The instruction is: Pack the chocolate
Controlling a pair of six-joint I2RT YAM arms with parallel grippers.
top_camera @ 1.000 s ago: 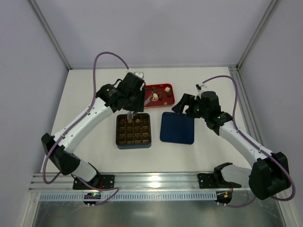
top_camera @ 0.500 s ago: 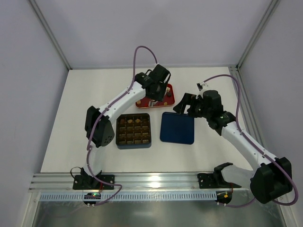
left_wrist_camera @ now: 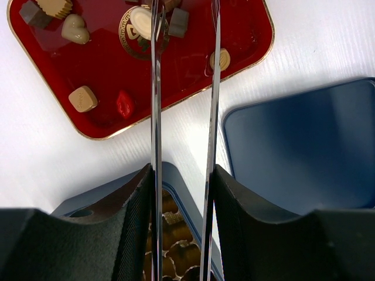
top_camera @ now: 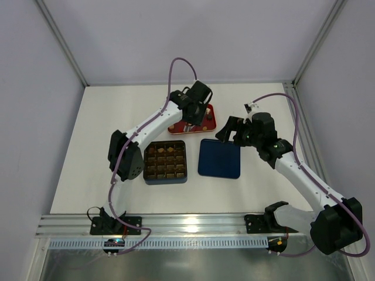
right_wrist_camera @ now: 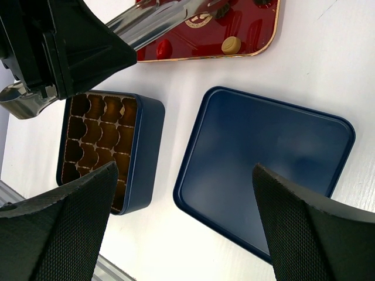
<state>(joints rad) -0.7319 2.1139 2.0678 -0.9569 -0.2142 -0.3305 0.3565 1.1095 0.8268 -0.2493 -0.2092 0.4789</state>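
Note:
Several pieces of chocolate lie on a red tray (left_wrist_camera: 176,76): a cream heart (left_wrist_camera: 75,29), a tan cube (left_wrist_camera: 82,98), a cream round (left_wrist_camera: 220,59) and a dark piece (left_wrist_camera: 178,20). My left gripper (left_wrist_camera: 183,175) is shut on metal tongs (left_wrist_camera: 155,88), and it hangs over the tray (top_camera: 177,127) in the top view. The blades stand slightly apart and reach over the tray's middle. Their tips run off the top of the wrist view, so a piece between them cannot be made out. My right gripper (right_wrist_camera: 184,170) hovers open above the navy lid (right_wrist_camera: 263,164), holding nothing.
The dark box (top_camera: 166,161) with brown gridded compartments sits left of the lid (top_camera: 220,158) and in front of the tray. Its corner (left_wrist_camera: 176,187) shows below the tongs. A red sweet (left_wrist_camera: 124,103) also lies on the tray.
The left arm swung from above the box back to the red tray with the tongs, then nearly stopped. The right arm has barely shifted.

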